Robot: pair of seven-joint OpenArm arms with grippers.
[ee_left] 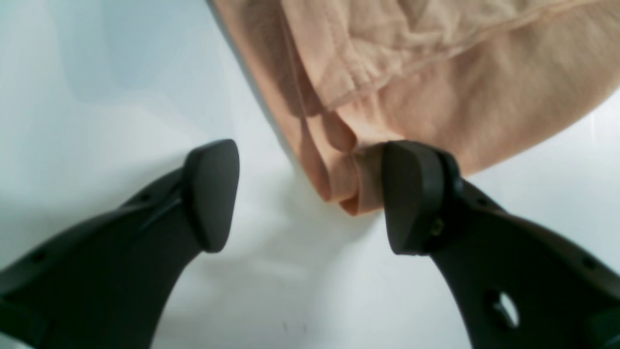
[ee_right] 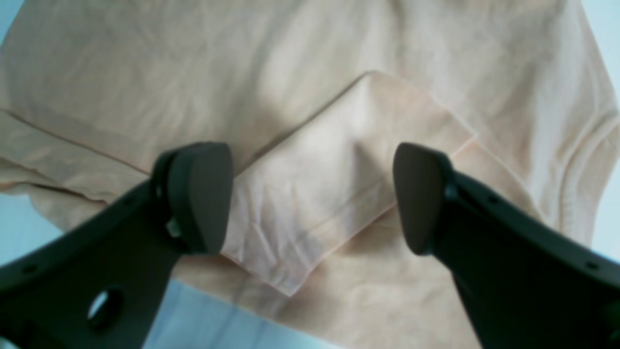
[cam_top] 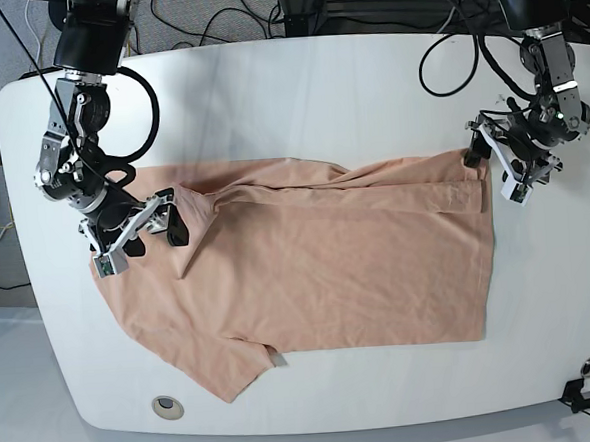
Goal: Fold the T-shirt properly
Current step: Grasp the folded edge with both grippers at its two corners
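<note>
I judge I am midway through the first fold: the T-shirt (cam_top: 318,270) lies spread across the middle of the white table (cam_top: 296,81), its top strip already doubled over along the far edge. Toward the table's left edge, my right gripper (cam_top: 147,228) hangs with jaws wide apart over the folded-in sleeve (ee_right: 334,179), gripping nothing. Toward the right edge, my left gripper (cam_top: 500,165) stands parted too, one pad (ee_left: 411,194) touching the shirt's bunched corner without clamping it. Next I should pinch both ends together and carry them evenly. No containers are on the table.
</note>
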